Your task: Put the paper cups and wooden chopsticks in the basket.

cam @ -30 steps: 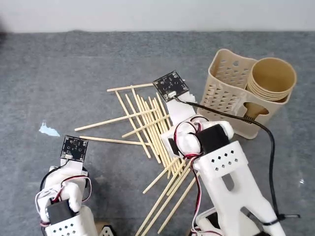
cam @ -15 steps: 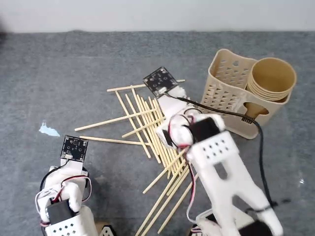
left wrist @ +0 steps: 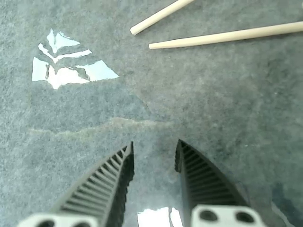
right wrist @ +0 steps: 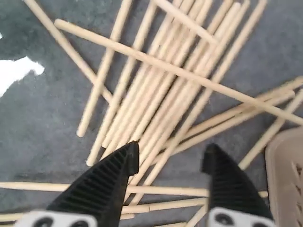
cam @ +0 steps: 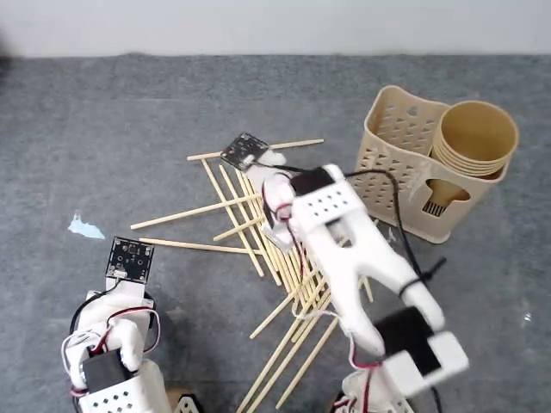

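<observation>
1. You'll find the paper cups (cam: pixel 476 138) nested in one upright stack in the right-hand compartment of the basket (cam: pixel 392 163), at the upper right of the high view.
2. The basket is beige and perforated, and it stands on the grey desk (cam: pixel 129 112).
3. The wooden chopsticks (cam: pixel 274 225) lie loose on the desk in the middle of the high view, just left of the basket.
   - A tight bundle runs from upper left to lower right.
   - Single sticks cross it and fan out to the left and toward the lower centre.
   - Every stick you can see is outside the basket.
4. Your right arm (cam: pixel 344 249) stretches from the lower right up over the pile, with its wrist above the upper end of the bundle.
   - The right hand (right wrist: pixel 171 156) is spread, its two fingers wide apart above the sticks.
   - The bundle shows in the gap between them.
   - You cannot tell whether the tips touch the wood.
   - A corner of the basket shows at the edge of the right wrist view.
5. Your left arm (cam: pixel 116 361) sits at the lower left of the high view, well apart from the pile.
   - The left hand (left wrist: pixel 155 146) has its fingers a little apart, with a narrow gap between them, over the grey desk.
   - Two chopstick ends lie beyond the fingertips.
6. A pale torn scrap (cam: pixel 84 228) lies on the desk near the left hand, at the left of the high view.
</observation>
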Available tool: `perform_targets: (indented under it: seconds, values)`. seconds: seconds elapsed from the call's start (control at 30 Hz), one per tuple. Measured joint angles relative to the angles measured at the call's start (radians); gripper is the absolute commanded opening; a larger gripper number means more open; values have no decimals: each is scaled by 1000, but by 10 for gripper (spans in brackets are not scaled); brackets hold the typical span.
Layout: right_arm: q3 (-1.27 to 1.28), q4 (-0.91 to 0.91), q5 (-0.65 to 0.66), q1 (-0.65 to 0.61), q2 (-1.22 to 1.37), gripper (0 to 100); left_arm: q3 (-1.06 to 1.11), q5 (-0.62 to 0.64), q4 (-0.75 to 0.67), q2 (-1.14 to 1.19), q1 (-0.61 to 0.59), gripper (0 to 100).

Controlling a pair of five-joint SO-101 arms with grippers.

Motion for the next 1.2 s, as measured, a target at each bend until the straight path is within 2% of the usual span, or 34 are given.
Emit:
perform_targets:
  seconds: [0.3,0.67,0.93,1.07,1.2]
  values:
    - [-276,52,170,-58,285,288,0,0,0,0,0,137]
    - [-322,57,315,-64,376,288,0,0,0,0,0,137]
    - [-324,52,344,-66,376,288,0,0,0,0,0,137]
    - [-324,-12,344,-66,384,287,0,0,0,0,0,137]
    - [-324,-31,344,-69,436,212,0,0,0,0,0,137]
